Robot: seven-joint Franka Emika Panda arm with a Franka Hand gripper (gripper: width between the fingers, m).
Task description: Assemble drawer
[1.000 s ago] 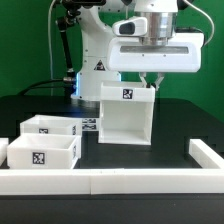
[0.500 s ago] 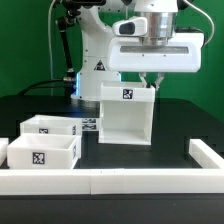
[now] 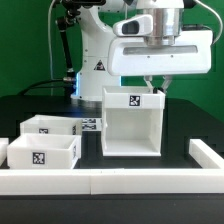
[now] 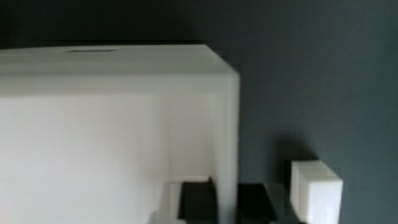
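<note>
One two-finger gripper (image 3: 156, 84): I am pointing it straight down, its fingers pinching the upper right edge of the shell. I judge the jaws closed on that edge, though the top panel is hiding the contact itself.
One tall boxy white plastic drawer shell (image 3: 133, 125): it is standing upright directly under the gripper, with its open face toward the exterior camera. In the wrist view its wall (image 4: 107, 120) is filling most of the picture, close against the fingers.
Why this hold: gripping from above is leaving the open mouth free, so I take it I am positioning the shell to receive the trays.
Two small open-topped white plastic trays: the nearer tray (image 3: 40, 153) and the farther tray (image 3: 50, 127) are resting one behind the other, well apart from the gripper, toward the exterior view's left.
Why there: they are lying open side up, clear of the shell's mouth and, I judge, within reach for a later pick.
One long low white rail (image 3: 110, 181): it is running along the black table (image 3: 190, 125) below and in front of the gripper, probably as a stop for squaring parts.
More than three tags I am counting, among them one on the shell's top panel and one on each tray's front wall.
Zero trays inserted: the assembly is only beginning.
</note>
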